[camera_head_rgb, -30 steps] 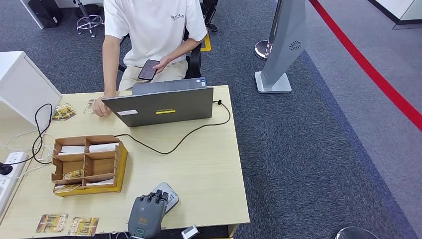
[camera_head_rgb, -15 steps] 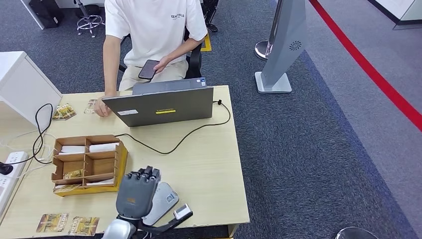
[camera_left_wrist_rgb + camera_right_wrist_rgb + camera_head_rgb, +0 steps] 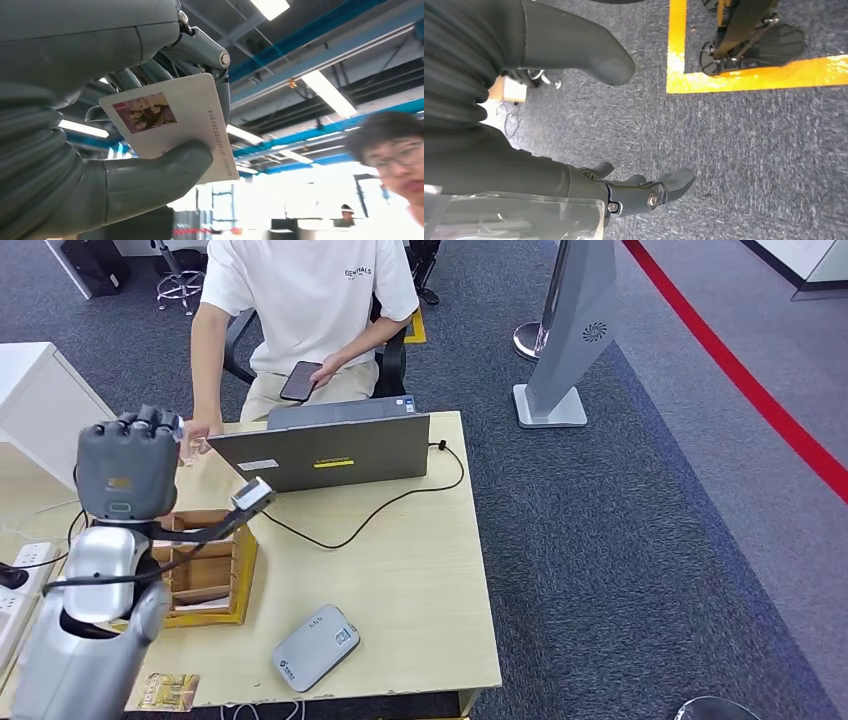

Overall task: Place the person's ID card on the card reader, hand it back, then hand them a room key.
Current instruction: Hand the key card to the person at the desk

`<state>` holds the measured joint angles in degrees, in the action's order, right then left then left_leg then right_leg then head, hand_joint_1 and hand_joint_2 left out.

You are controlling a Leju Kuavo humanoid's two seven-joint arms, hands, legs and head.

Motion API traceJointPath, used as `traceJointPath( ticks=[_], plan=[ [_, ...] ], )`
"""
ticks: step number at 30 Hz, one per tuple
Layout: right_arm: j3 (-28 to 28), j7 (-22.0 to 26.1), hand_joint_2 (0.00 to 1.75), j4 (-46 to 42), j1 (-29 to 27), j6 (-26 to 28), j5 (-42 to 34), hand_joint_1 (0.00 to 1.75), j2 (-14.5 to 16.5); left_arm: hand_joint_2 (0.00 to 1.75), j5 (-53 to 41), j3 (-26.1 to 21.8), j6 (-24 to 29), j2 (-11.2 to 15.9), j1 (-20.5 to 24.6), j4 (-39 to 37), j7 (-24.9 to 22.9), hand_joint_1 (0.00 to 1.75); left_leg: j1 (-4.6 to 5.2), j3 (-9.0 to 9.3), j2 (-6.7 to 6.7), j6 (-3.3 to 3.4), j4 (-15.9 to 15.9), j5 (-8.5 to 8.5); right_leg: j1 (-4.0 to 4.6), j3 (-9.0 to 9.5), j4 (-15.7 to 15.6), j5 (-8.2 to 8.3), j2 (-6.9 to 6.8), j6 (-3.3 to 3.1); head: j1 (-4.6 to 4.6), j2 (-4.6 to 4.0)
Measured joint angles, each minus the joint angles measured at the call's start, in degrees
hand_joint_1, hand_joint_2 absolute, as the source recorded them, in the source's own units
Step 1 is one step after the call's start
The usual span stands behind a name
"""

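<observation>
desk point(image 3: 420, 570) | organiser box point(image 3: 215, 585): cards inside | left hand point(image 3: 128, 465) grips ID card point(image 3: 175, 125) | right hand point(image 3: 589, 125) empty, fingers apart

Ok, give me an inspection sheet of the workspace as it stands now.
Surface: wooden table.
Job's things: ID card pinched in the left hand, raised toward the person; card reader flat near the table's front edge.
Clutter: open laptop, cardboard organizer, printed cards.
Hands: left holds the card; right hand hangs over the carpet, fingers apart, holding nothing.
Cables: black laptop cable across the table.
Surroundings: grey stand, red barrier belt.
</observation>
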<state>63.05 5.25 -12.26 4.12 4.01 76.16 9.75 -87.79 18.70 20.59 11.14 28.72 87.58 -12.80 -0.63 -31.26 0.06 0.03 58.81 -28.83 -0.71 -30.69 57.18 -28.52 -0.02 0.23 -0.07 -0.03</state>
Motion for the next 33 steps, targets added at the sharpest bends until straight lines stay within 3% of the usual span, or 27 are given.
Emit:
traceJointPath(
  ticks=[5,14,18,27,33],
  plan=[
    [-0.74,-1.05,1.75,0.22,0.25,-0.79,0.61,0.00,0.00,1.75,0.00,-0.23,-0.17,4.09,10.12,-11.11,-1.54,1.75,0.00,0.01,0.11,-0.06,0.00,0.06,0.00,-0.09,0.06,0.08,0.12,-0.07,-0.07,0.01],
    [-0.80,-2.74,1.75,0.47,0.36,-1.08,0.65,0.00,0.00,1.75,-0.01,-0.21,-1.38,5.33,14.86,-17.51,-2.90,1.75,0.02,-0.25,0.13,-0.05,0.02,0.10,-0.01,-0.32,0.06,0.11,0.15,-0.09,-0.01,0.01],
    [-0.80,-2.72,1.75,0.50,0.35,-1.08,0.65,0.00,0.00,1.75,-0.02,-0.22,-2.32,5.50,14.89,-17.68,-2.43,0.00,0.02,-0.27,0.12,-0.05,0.03,0.10,-0.01,-0.33,0.06,0.11,0.14,-0.09,-0.01,-0.01],
    [-0.80,-2.24,1.75,0.52,0.36,-1.08,0.79,0.00,0.00,1.75,-0.02,-0.48,-2.43,5.46,14.31,-17.44,-0.12,0.00,0.00,-0.27,0.11,-0.05,0.02,0.11,-0.01,-0.33,0.07,0.12,0.13,-0.10,-0.02,0.01],
    [-0.80,-2.24,1.75,0.52,0.35,-1.01,0.65,0.00,0.00,1.75,-0.02,-1.21,-3.36,4.40,11.21,-12.83,1.60,0.00,0.01,-0.32,0.09,-0.05,0.03,0.10,-0.01,-0.35,0.07,0.11,0.11,-0.10,-0.02,0.00]
  ],
)
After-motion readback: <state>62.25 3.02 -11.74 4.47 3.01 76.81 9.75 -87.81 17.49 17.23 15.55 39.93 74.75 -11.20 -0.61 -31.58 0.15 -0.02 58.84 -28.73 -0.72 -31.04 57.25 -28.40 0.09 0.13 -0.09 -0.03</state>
